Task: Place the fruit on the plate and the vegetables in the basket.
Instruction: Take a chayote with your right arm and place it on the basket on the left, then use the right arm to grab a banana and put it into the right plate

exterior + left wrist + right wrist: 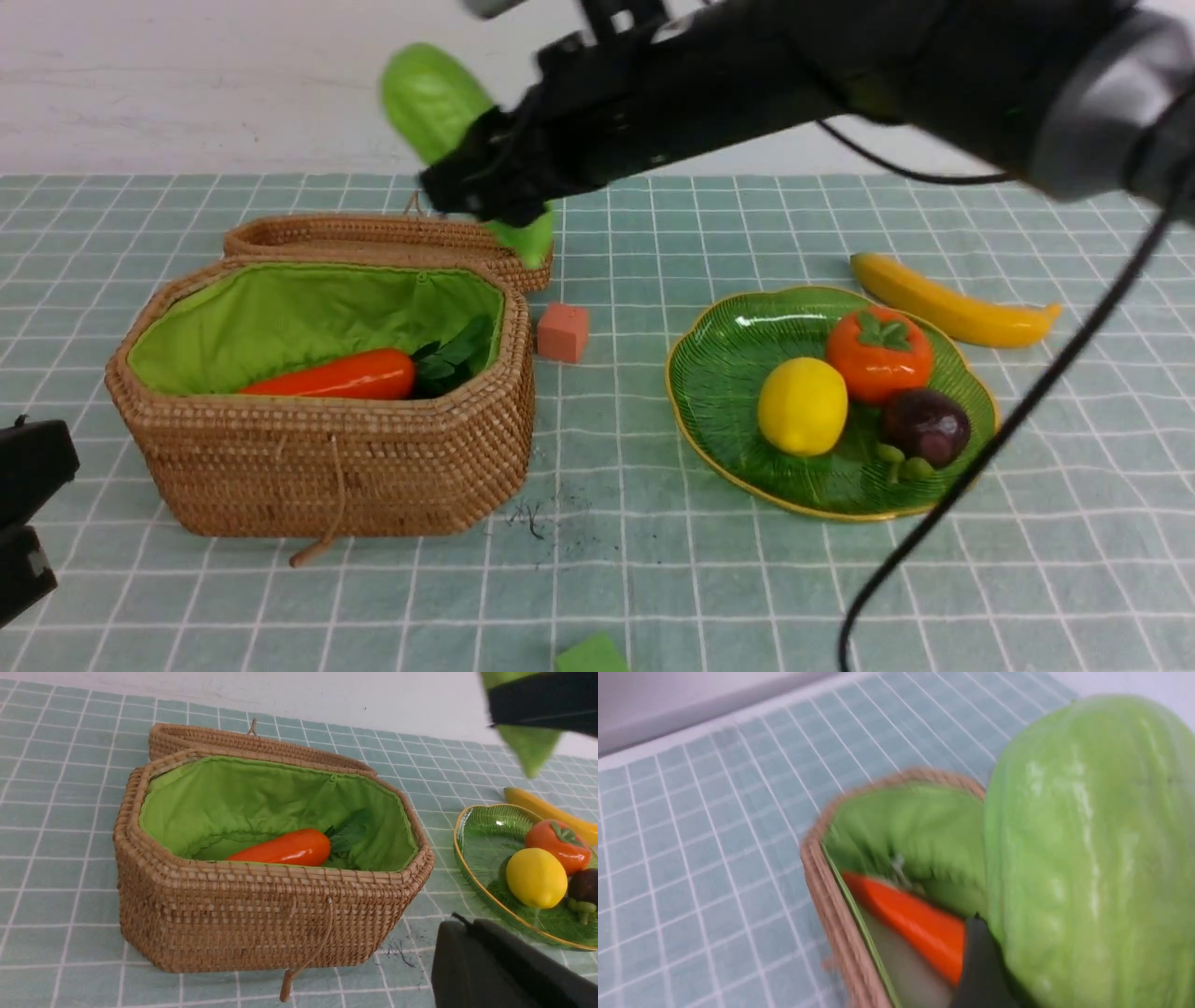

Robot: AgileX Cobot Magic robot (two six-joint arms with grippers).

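Light green, bumpy, glossy gourd [1087, 858]

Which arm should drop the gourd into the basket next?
The right. Its gripper already holds the green gourd above the open basket, near its back rim. The left gripper is held up beside the basket, shut and empty.

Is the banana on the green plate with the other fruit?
No, the banana lies on the checked cloth behind the plate, while the lemon, persimmon and mangosteen sit on it.
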